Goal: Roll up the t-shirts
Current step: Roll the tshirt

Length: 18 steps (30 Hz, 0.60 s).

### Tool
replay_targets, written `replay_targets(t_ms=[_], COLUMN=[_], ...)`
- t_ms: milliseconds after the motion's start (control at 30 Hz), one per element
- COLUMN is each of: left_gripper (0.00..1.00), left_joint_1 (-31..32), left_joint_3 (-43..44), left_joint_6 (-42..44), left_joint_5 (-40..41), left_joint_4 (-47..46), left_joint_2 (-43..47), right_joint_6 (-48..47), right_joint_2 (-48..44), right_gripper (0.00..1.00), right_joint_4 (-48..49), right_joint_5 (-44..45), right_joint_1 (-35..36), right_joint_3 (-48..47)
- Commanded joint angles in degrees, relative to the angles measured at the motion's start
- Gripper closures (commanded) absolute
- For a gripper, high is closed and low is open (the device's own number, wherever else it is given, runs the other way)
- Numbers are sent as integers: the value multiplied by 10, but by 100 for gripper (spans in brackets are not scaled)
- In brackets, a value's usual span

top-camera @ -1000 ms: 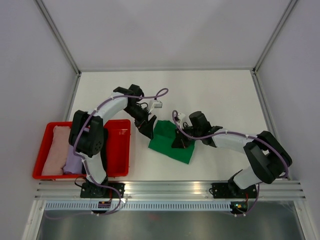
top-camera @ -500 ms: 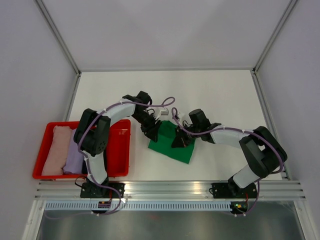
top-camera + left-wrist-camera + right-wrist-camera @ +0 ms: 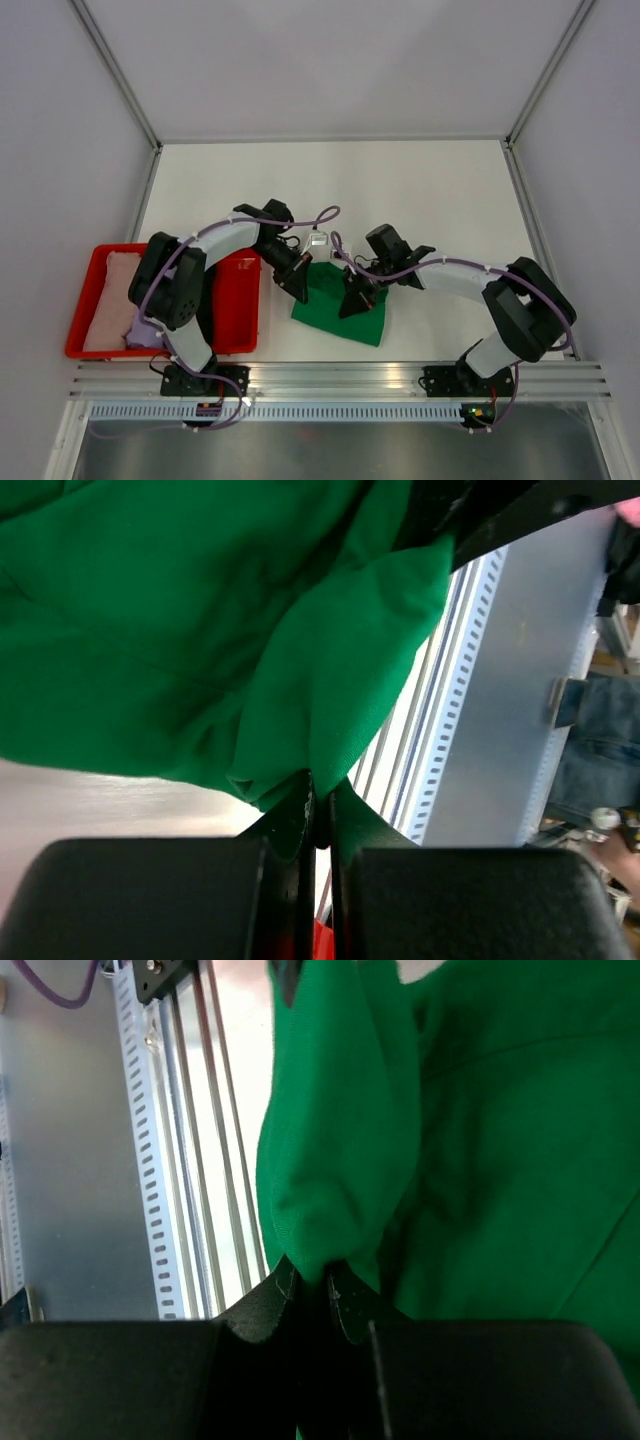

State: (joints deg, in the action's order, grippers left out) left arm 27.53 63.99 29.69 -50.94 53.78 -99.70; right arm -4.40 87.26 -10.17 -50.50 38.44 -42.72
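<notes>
A bright green t-shirt (image 3: pixel 340 310) lies folded on the white table between the two arms. My left gripper (image 3: pixel 299 289) is shut on its left edge, and the left wrist view shows a fold of the green t-shirt (image 3: pixel 330 710) pinched between the black fingers (image 3: pixel 290 820). My right gripper (image 3: pixel 352 303) is shut on the cloth near its middle; the right wrist view shows a bunch of the green t-shirt (image 3: pixel 330 1180) held in the fingers (image 3: pixel 350 1305). A pale pink t-shirt (image 3: pixel 108 300) and a lavender one (image 3: pixel 145 325) lie in the tray.
The shallow red tray (image 3: pixel 240 310) stands at the left, close to my left arm. An aluminium rail (image 3: pixel 340 378) runs along the table's near edge. Grey walls close in the back and both sides.
My left gripper has shut on the green t-shirt's left edge. Both grippers have moved toward the near edge, drawing the cloth with them.
</notes>
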Motion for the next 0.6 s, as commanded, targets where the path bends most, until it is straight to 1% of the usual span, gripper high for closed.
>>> replay_targets(t_ms=[0,33,67,100,133,167,200,300,400,433,500,533,567], left_gripper=[97,98,98,97,95,94,92,92,91,89,84,78,76], left_joint_1=[-2,-2,-2,-3,-4,-6,-8,-17,-18,-19,-19,-19,-18], left_joint_3=[22,32,39,51,54,54,55,61,65,67,74,76,77], left_joint_6=[-38,-58,-66,-74,-90,-102,-108,-133,-147,-149,-152,-151,-150], left_joint_5=[-43,-29,-15,-1,31,44,52,58,65,71,75,82,87], left_joint_4=[-3,-3,-4,-6,-17,-24,-28,-32,-32,-32,-32,-32,-33], left_joint_2=[-27,-39,-60,-66,-70,-72,-76,-89,-100,-109,-113,-112,-110], right_joint_6=[-62,-74,-81,-67,-53,-35,-2,29,42,59,68,75,93], right_joint_2=[47,74,82,85,84,80,77,70,48,35,24,17,13], right_gripper=[86,83,73,70,68,62,61,60,60,60,65,68,71], right_joint_4=[-79,-99,-117,-127,-121,-108,-90,-75,-64,-59,-37,-28,-17], right_joint_5=[-53,-38,-24,-4,37,52,64,81,105,115,127,131,132], right_joint_1=[-13,-29,-38,-49,-73,-85,-110,-133,-133,-133,-133,-133,-134], right_joint_3=[-34,-58,-67,-73,-70,-67,-62,-49,-23,-15,4,10,15])
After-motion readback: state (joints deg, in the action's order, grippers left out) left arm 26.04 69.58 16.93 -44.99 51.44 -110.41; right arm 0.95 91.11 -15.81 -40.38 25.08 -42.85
